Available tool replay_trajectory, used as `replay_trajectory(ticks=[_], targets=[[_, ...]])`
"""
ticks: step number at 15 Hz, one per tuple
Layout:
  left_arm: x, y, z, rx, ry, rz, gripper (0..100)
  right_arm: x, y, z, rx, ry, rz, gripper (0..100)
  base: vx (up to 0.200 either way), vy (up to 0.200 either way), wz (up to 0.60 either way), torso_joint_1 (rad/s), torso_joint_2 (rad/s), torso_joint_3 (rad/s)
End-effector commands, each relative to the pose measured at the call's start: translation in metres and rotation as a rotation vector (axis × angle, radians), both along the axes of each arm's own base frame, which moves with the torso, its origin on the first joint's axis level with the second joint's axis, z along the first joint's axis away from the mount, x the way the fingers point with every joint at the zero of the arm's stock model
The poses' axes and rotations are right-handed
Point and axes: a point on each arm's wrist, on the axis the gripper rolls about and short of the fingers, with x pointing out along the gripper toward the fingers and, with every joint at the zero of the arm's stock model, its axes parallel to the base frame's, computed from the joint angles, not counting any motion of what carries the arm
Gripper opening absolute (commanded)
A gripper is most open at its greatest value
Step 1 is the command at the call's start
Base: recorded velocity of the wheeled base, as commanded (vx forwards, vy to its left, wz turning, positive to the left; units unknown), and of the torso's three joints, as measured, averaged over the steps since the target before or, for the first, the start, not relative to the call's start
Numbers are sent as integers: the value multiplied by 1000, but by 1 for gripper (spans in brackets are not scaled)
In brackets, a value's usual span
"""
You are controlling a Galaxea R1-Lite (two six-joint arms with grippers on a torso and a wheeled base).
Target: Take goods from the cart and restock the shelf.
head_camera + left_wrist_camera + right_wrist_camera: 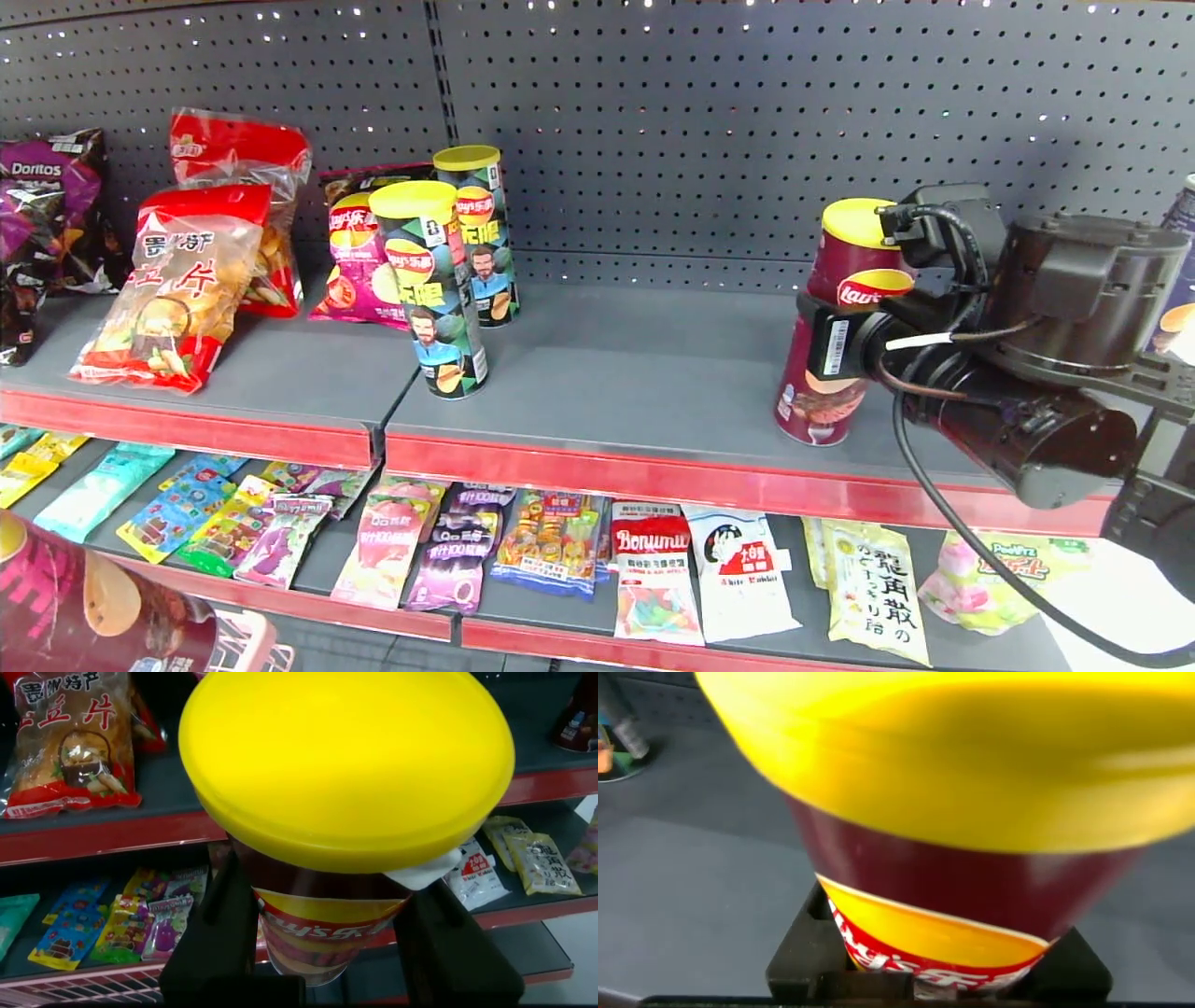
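Note:
A dark red chips can [840, 317] with a yellow lid stands slightly tilted on the upper shelf [635, 392], near its red front edge at the right. My right gripper [826, 345] is shut on the can's middle; in the right wrist view the can [952, 887] sits between the black fingers [799, 957]. At the lower left, below shelf height, a second dark red can [84, 607] lies tilted. My left gripper [332, 952] is shut on that can [346, 765], whose yellow lid faces the camera.
Two green-and-black cans [439, 280] with yellow lids stand mid-shelf, with snack bags [177, 280] to their left. Another can [1181, 271] shows at the far right edge. Candy bags [551, 541] line the lower shelf. A pink cart basket rim [247, 644] is at the bottom left.

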Motion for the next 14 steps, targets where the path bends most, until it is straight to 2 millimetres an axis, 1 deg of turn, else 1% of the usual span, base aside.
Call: replay_trajectory(ticks=[1, 4, 11, 13, 14], targets=[[0, 0, 0, 1, -2, 0, 0, -2, 1, 2, 2, -5, 1, 0, 0, 0, 0, 0, 0, 0], [-1, 0, 0, 1, -4, 0, 0, -9, 6, 3, 12, -8, 27, 0, 0, 0, 0, 0, 0, 0], [-2, 0, 0, -1, -8, 1, 0, -10, 6, 1, 40, 1, 27, 0, 0, 0, 0, 0, 0, 0], [-2, 0, 0, 1, -8, 0, 0, -17, 7, 3, 43, -3, 42, 0, 0, 0, 0, 0, 0, 0], [-2, 0, 0, 1, -8, 0, 0, -18, 7, 1, 37, 5, 45, 0, 0, 0, 0, 0, 0, 0]])
